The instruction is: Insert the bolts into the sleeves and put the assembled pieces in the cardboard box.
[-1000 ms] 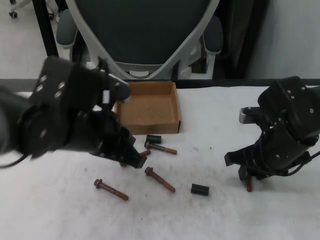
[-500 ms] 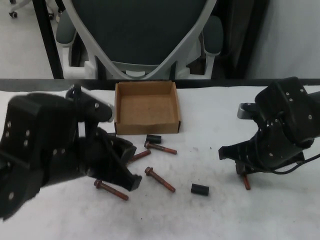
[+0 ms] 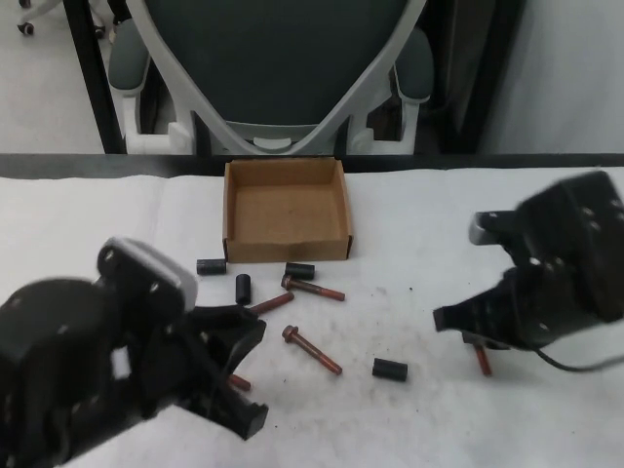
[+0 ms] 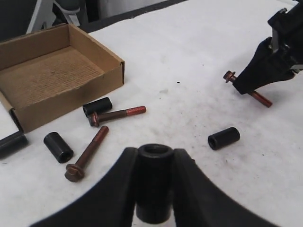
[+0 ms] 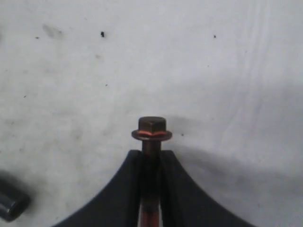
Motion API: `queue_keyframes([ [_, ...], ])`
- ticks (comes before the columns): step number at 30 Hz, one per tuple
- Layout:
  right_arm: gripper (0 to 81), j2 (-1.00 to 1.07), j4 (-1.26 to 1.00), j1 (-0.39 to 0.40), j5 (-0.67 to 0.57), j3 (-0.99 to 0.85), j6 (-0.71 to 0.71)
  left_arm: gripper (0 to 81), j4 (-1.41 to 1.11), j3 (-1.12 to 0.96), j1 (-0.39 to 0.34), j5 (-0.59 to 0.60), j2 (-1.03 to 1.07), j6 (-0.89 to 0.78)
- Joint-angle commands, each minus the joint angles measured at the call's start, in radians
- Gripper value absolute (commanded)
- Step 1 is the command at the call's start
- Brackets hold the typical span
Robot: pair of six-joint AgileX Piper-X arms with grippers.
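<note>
From where I stand, the left gripper [image 4: 154, 158], low at about seven o'clock on the bench, is clamped on a black sleeve [image 4: 152, 194] whose open end pokes out past the fingers. At three o'clock the right gripper [image 5: 150, 158] pinches a bolt [image 5: 151, 129] by its shank. The cardboard box [image 3: 288, 249] sits at twelve, with loose bolts [image 3: 312, 350] and spare sleeves [image 3: 389, 370] scattered mid-bench.

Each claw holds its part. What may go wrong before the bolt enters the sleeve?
1. The right claw pinches the bolt on its thin shank; it may pivot when the tip meets the sleeve.
2. The left claw holds the round sleeve by its sides, so an off-centre push may slip it.
3. A loose bolt lies near the left claw and may be knocked.
</note>
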Motion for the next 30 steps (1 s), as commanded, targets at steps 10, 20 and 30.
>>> queue_keyframes([
  [10,0.2,-0.558,-0.402,0.128,-0.1,0.366,0.066,0.8,-0.408,0.18,-0.149,0.061,-0.084,0.004],
  [20,0.2,-0.845,-0.598,0.391,-0.051,0.496,0.064,0.8,-0.44,0.179,-0.211,0.105,-0.084,0.121],
  [30,0.2,-0.748,-0.85,0.5,-0.043,0.528,-0.071,0.8,-0.468,0.179,-0.211,0.105,-0.084,0.154],
])
